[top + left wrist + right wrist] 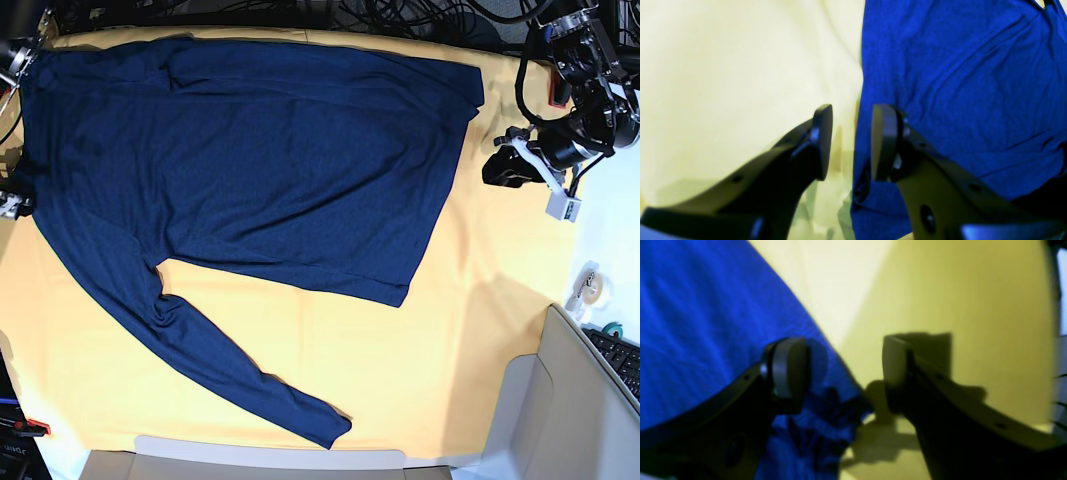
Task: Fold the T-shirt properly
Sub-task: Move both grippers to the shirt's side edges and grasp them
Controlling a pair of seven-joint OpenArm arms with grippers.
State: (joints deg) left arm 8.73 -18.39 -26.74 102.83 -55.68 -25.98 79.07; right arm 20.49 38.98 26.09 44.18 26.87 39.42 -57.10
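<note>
The shirt [250, 150] is spread flat and wide across the upper part of the yellow cloth [470, 330], a dark navy, plain, thin knit with soft creases running through it. One long sleeve [215, 365] trails off diagonally toward the near edge of the cloth and ends in a cuff close to the pale board at the bottom. The hem side lies toward the arm on the right of the overhead view, and the far edge runs along the top of the cloth.

From the left wrist camera the left claw [850, 143] stands partly open, straddling the shirt's edge: one finger sits over the bare yellow cloth, the other over blue fabric [957, 83]. Whether either finger actually presses on the fabric I cannot tell. The right claw [843, 370] is spread wide, one finger over the shirt [700, 323], the other over yellow cloth, with a bunched bit of fabric low between them; nothing is pinched.

Both wrist pictures are blurred and tinted, so the shirt looks brighter blue there. In the overhead view the right arm is nearly cut off at the left edge, and the left arm [570, 110] shows only as a dark cluster.

Cables [420, 15] tangle beyond the cloth's far edge, and a keyboard [625, 360] and a tape roll [590, 283] sit at the right.
</note>
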